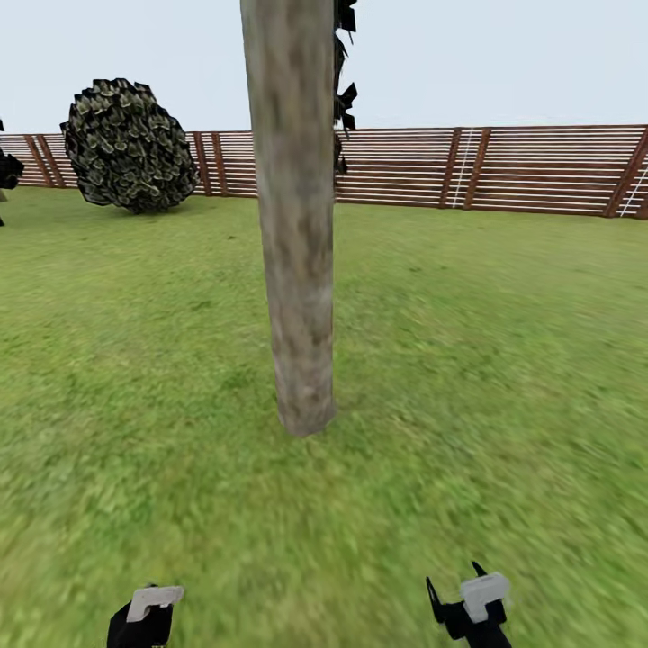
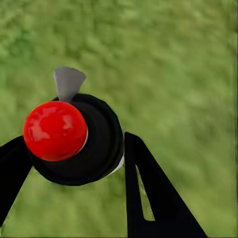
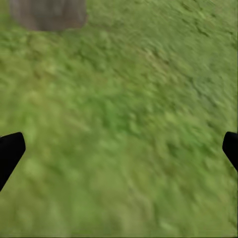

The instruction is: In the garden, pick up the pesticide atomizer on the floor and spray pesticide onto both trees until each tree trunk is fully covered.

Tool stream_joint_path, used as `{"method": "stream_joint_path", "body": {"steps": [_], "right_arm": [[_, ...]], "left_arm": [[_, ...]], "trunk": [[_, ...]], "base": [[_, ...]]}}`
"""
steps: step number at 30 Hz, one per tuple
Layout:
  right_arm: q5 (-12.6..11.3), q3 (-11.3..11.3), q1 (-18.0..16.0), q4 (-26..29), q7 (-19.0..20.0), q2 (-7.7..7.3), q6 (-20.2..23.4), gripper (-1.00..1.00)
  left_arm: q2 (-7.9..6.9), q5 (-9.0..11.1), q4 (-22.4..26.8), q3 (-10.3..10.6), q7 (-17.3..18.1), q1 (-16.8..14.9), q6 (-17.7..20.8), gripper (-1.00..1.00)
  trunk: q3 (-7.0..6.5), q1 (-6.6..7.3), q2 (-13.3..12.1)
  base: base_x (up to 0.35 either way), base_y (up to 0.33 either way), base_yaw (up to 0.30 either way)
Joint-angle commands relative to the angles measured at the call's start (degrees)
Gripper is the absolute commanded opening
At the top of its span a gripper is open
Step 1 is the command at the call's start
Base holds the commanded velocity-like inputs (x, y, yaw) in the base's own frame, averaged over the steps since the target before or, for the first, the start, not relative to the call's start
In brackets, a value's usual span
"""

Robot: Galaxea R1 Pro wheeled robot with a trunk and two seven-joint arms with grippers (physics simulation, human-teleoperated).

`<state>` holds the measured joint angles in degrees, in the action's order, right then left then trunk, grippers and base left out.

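One tree trunk [image 1: 297,225], pale grey-brown and mottled, rises straight ahead out of the grass floor [image 1: 486,360]; its base also appears in the right wrist view [image 3: 47,12]. The pesticide atomizer [image 2: 74,139], black with a round red top and a grey nozzle, sits between the black fingers of my left gripper [image 2: 74,166], which is shut on it. In the head view my left gripper [image 1: 144,619] is low at the bottom edge, short of the trunk. My right gripper [image 1: 472,605] hangs open over bare grass, its fingers [image 3: 10,151] spread wide.
A brown slatted wooden fence [image 1: 504,171] bounds the lawn at the back. A round dark leafy bush [image 1: 130,144] stands at the far left by the fence. Dark foliage [image 1: 344,90] hangs just behind the trunk. Open grass lies on both sides.
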<state>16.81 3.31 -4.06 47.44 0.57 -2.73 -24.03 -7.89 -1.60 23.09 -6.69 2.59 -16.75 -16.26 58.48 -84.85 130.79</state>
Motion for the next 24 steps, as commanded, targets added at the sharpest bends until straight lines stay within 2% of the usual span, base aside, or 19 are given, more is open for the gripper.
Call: {"method": "stream_joint_path", "body": {"steps": [1, 2, 3, 4, 6, 7, 8, 9, 11, 12, 13, 16, 21, 23, 24], "right_arm": [[4.11, 0.13, -1.45, 0.13, 0.79, 0.07, 0.76, 1.00], [11.83, 0.06, -5.76, 0.15, 7.20, 0.38, 2.79, 1.00], [14.27, 0.07, -7.42, 0.14, 11.54, 0.49, 3.74, 1.00], [15.35, 0.08, -8.22, 0.15, 13.93, 0.53, 4.26, 1.00], [18.54, 0.10, -11.23, 0.18, 23.82, 0.64, 6.63, 1.00], [19.89, 0.11, -13.50, 0.19, 30.44, 0.65, 8.38, 1.00], [20.46, 0.09, -14.97, 0.19, 33.97, 0.64, 9.37, 1.00], [21.31, 0.06, -17.65, 0.19, 39.20, 0.67, 11.01, 1.00], [22.16, -0.35, -19.85, 0.20, 43.53, 0.81, 12.38, 1.00], [22.61, -1.18, -20.76, 0.20, 45.92, 0.89, 13.05, 1.00], [22.83, -1.75, -21.17, 0.22, 47.15, 0.92, 13.38, 1.00], [23.49, -5.61, -23.44, 0.30, 52.97, 1.17, 15.06, 1.00], [23.24, -7.18, -24.03, -1.31, 53.52, 2.80, 15.41, 1.00], [23.16, -6.52, -23.47, -0.65, 52.87, 3.45, 15.02, 1.00], [23.15, -6.20, -23.46, -0.76, 52.69, 3.77, 15.07, 1.00]], "left_arm": [[-1.07, -1.51, 0.03, 0.12, 3.19, -0.48, -0.06, -1.00], [-3.81, -5.91, 0.09, 0.96, 12.79, -2.76, 0.19, -1.00], [-4.76, -7.74, 0.07, 1.11, 16.81, -3.86, 0.30, -1.00], [-5.20, -8.63, 0.06, 1.17, 18.80, -4.41, 0.36, -1.00], [-6.78, -12.17, 0.04, 1.30, 26.26, -6.60, 0.90, -1.00], [-7.57, -15.01, 0.04, 1.36, 31.37, -8.42, 2.29, -1.00], [-7.94, -17.07, 0.03, 1.38, 34.62, -9.75, 3.84, -1.00], [-8.35, -21.82, 0.03, 1.40, 41.05, -12.39, 7.56, -1.00], [-8.42, -26.95, 0.06, 1.39, 46.94, -14.83, 10.17, -1.00], [-8.32, -29.40, 0.08, 1.37, 49.40, -15.92, 10.88, -1.00], [-8.24, -30.54, 0.09, 1.38, 50.50, -16.40, 11.13, -1.00], [-7.82, -36.04, 0.11, 1.36, 54.84, -18.73, 12.00, -1.00], [-6.17, -34.34, 1.75, 2.84, 54.45, -18.67, 10.43, -1.00], [-6.76, -34.95, 2.40, 2.14, 54.41, -18.76, 9.83, -1.00], [-6.42, -35.28, 2.72, 1.82, 54.39, -18.76, 9.53, -1.00]], "trunk": [[0.05, -0.01, 0.01], [0.05, -0.01, 0.01], [0.05, -0.01, 0.01], [0.05, -0.01, 0.01], [0.05, -0.01, 0.01], [0.05, -0.01, 0.01], [0.05, -0.01, 0.01], [0.05, -0.01, 0.01], [0.05, -0.01, 0.01], [0.05, -0.01, 0.01], [0.05, -0.01, 0.01], [0.05, -0.01, 0.01], [0.05, -0.01, 0.01], [0.05, -0.01, 0.01], [0.05, -0.01, 0.01]], "base": [[0.217, -0.174, 0.000], [0.077, -0.061, 0.000], [0.050, -0.039, 0.000], [0.040, -0.031, 0.000], [0.021, -0.016, 0.000], [0.008, -0.007, 0.000], [0.005, -0.004, 0.000], [0.002, -0.002, 0.000], [0.001, -0.001, 0.000], [0.000, 0.000, 0.000], [0.000, 0.000, 0.000], [0.000, 0.000, 0.000], [0.000, 0.000, 0.000], [0.000, 0.000, 0.000], [0.000, 0.000, 0.000]]}}
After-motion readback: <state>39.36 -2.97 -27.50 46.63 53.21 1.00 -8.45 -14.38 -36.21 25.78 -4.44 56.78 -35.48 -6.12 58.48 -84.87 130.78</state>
